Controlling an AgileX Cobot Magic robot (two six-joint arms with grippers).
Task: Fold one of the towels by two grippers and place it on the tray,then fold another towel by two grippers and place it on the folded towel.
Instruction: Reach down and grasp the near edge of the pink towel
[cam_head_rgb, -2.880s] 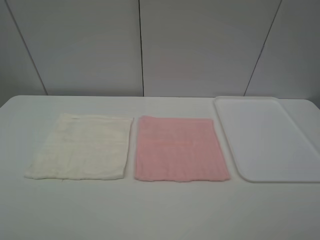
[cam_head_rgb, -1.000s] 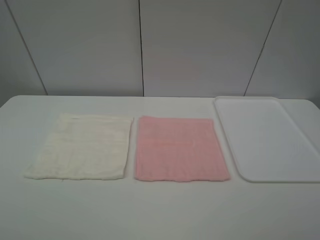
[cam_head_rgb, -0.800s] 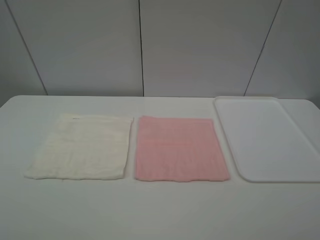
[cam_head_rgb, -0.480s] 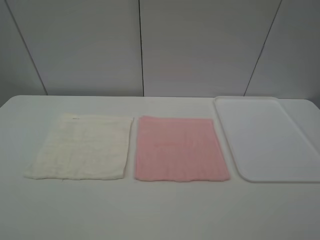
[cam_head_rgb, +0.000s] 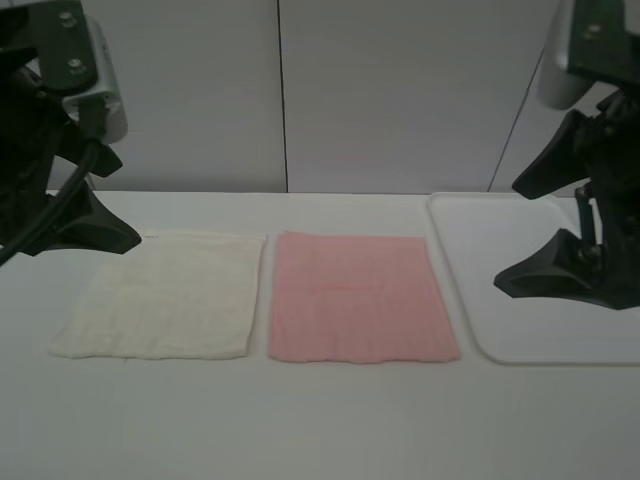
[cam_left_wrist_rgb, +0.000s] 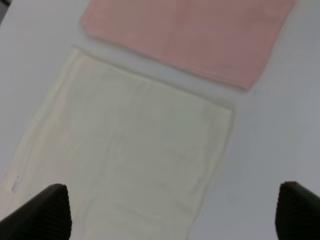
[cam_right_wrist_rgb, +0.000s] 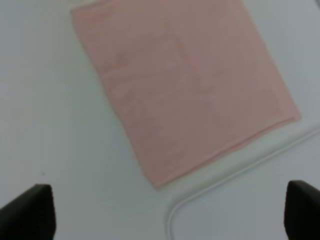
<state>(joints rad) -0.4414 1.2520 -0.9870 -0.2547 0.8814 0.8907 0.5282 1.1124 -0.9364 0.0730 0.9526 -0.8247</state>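
One towel (cam_head_rgb: 362, 298) lies between another towel (cam_head_rgb: 160, 295) and tray (cam_head_rgb: 522, 332).

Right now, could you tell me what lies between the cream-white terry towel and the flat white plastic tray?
The pink terry towel lies spread flat between the cream-white terry towel and the white plastic tray, touching neither; the exterior high view shows this.

Flat on the table (cam_head_rgb: 300, 420): cream towel (cam_head_rgb: 155, 295), pink towel (cam_head_rgb: 358, 297), white tray (cam_head_rgb: 478, 228).
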